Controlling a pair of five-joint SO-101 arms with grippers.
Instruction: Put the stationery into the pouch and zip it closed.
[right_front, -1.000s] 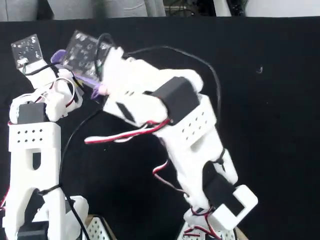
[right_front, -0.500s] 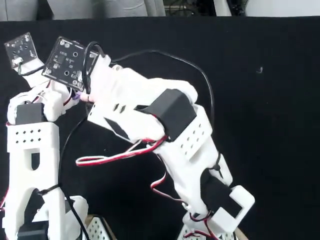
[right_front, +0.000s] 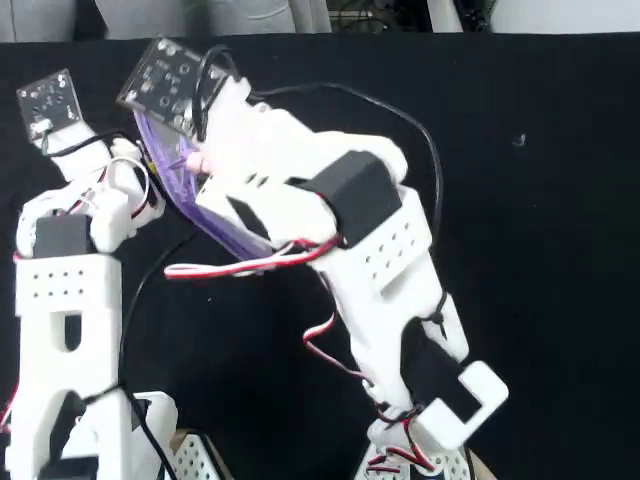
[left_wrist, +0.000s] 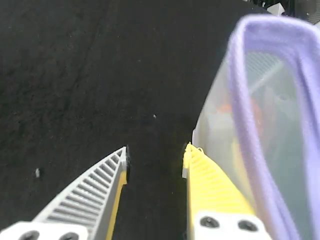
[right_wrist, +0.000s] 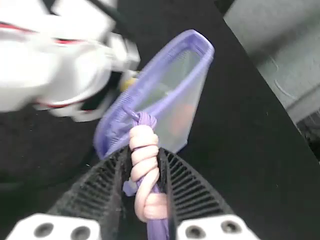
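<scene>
Zipping step: right gripper (right_wrist: 145, 152) clamped on the pink zip pull (right_wrist: 144, 170) of the purple pouch (right_wrist: 167, 92), which is held up with stationery (right_wrist: 181, 117) inside, just beside the open, empty left gripper (left_wrist: 155, 157); next move probably needs the pouch braced and the pull drawn along.

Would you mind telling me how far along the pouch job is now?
Done: an orange item lies inside the pouch. In hand: the right gripper pinches the pink zip pull; the left gripper is open beside the pouch. Left: finishing the zip; I cannot tell how far it is closed.
</scene>
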